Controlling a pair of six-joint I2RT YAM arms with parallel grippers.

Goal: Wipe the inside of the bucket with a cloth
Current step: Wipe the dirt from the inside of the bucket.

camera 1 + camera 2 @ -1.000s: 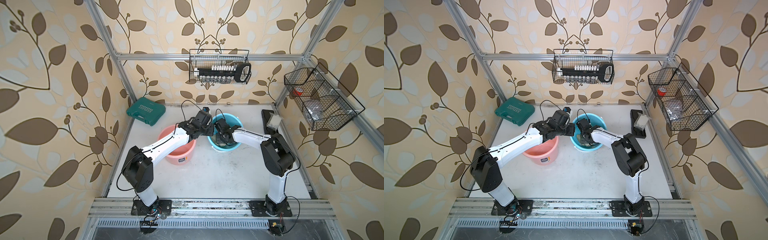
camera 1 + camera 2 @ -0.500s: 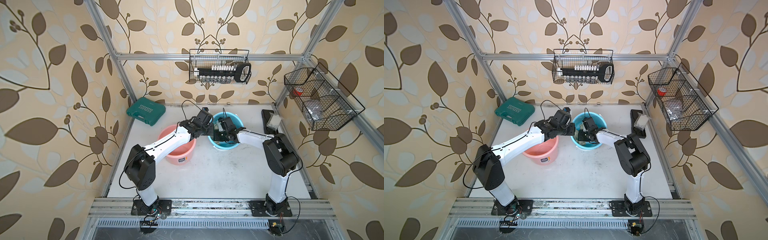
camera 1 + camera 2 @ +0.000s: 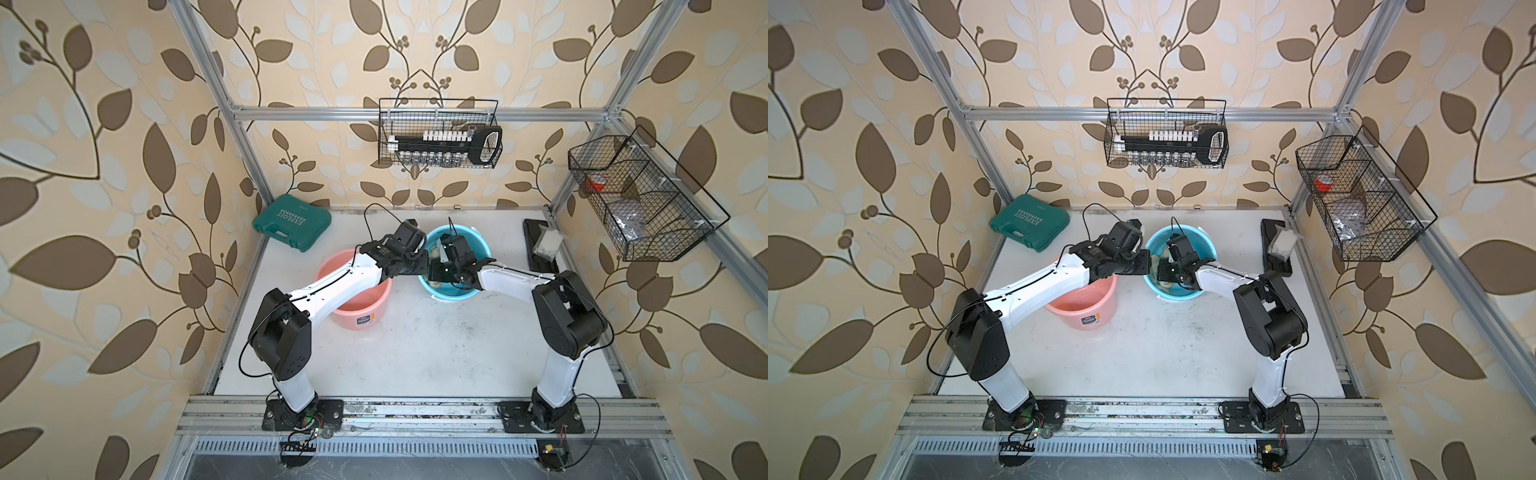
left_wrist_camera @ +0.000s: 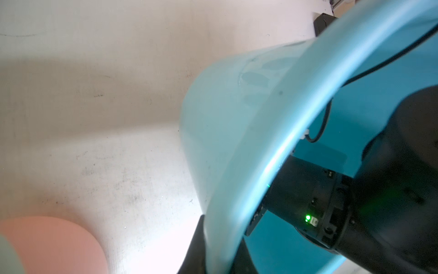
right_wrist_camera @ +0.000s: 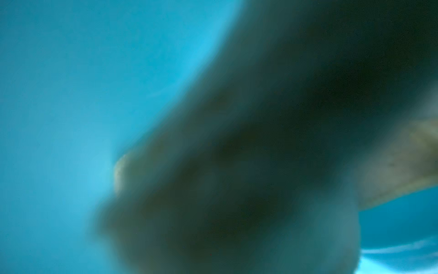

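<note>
Inside the blue bucket, which stands toward 1 o'clock on the tabletop, my right jaws are clenched and sit low against the wall on the bucket's 9 o'clock side. The cloth is bunched right at their tip. Both top views show it as pale lumps at about 10 and 8 o'clock inside the bucket, on either side of my wrist. Whether the jaws actually pinch it is lost in the blur. In the right wrist view the cloth is a soft, pale-yellow strip with faint dark specks against the blue plastic. My left arm reaches over the pink bucket at 9 o'clock. Its jaws are clamped on the blue bucket's rim, one side outside the wall and the other inside.
</note>
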